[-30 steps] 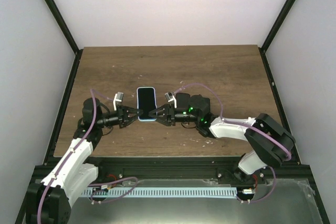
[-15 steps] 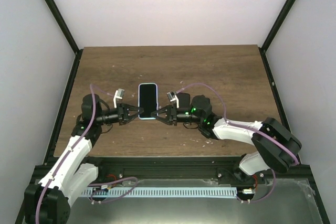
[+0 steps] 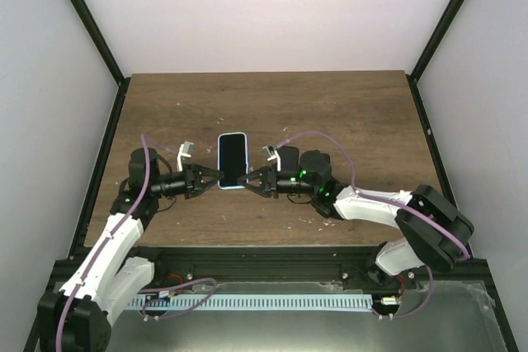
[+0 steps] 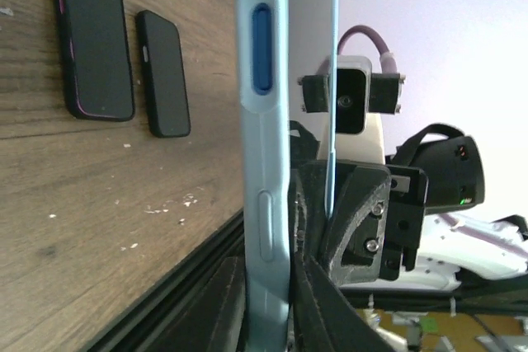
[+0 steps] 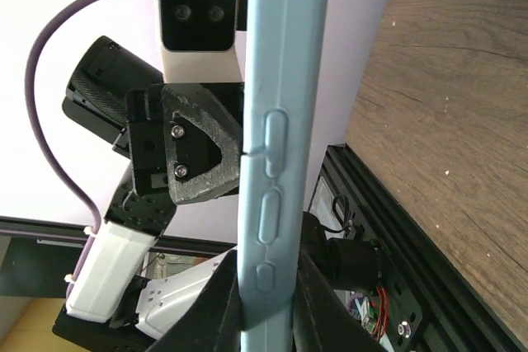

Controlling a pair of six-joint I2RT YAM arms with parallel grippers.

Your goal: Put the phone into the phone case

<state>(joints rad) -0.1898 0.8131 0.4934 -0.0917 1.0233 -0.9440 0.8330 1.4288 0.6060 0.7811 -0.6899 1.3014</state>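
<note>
Two grips hold your phone [image 3: 233, 154]: left gripper [image 3: 216, 177] pinches from 9 o'clock, right gripper [image 3: 249, 179] from 3; length toward 12.

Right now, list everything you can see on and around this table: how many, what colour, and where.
Phone case: one, light blue, pinched at its near end from left and right.
Phone: one, dark face, inside the case's rim in the top view.
Larger black phone: one, pinkish edge, flat on the table.
Smaller black phone: one, black, lying beside the larger one.
Table: one, brown wood.
Left arm: one, white and black, jaws closed on the case.
Right arm: one, white and black, jaws closed on the case.
</note>
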